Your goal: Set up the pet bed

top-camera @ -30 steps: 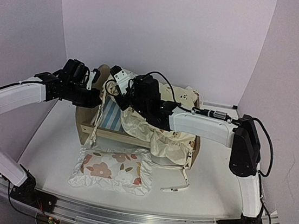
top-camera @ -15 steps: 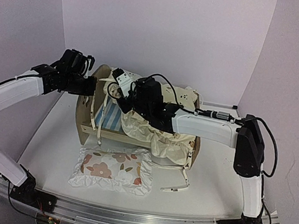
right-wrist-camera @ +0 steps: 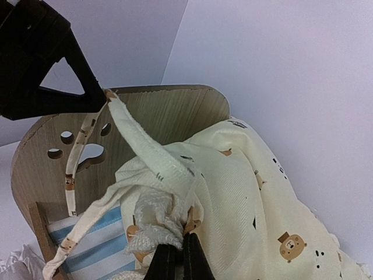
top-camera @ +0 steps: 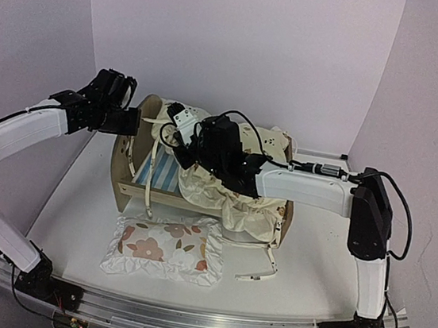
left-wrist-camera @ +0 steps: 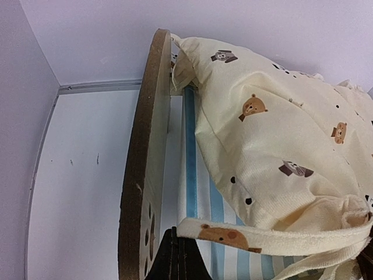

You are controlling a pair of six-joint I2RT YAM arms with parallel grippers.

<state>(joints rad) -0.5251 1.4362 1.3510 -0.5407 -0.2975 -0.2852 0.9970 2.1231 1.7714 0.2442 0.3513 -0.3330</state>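
The pet bed (top-camera: 132,191) stands mid-table, its paw-print headboard (left-wrist-camera: 143,175) on the left and its blue-striped base (left-wrist-camera: 198,198) partly bare. A cream animal-print cushion (top-camera: 235,194) lies bunched over the bed's right half. My left gripper (left-wrist-camera: 175,234) is shut partway along one tie string (left-wrist-camera: 233,238) beside the headboard. In the right wrist view that string (right-wrist-camera: 145,149) runs taut from the left gripper (right-wrist-camera: 104,95) down to the cushion corner. My right gripper (right-wrist-camera: 182,249) is shut on that bunched corner (right-wrist-camera: 154,224) above the striped base.
A white ruffled pillow (top-camera: 165,247) with red-brown flowers lies in front of the bed. More tie strings (top-camera: 262,269) trail onto the table at the bed's right front. Lilac walls close in at the back and on both sides.
My left gripper has moved back and up along the headboard, drawing the tie string taut. The right gripper and cushion corner barely moved.
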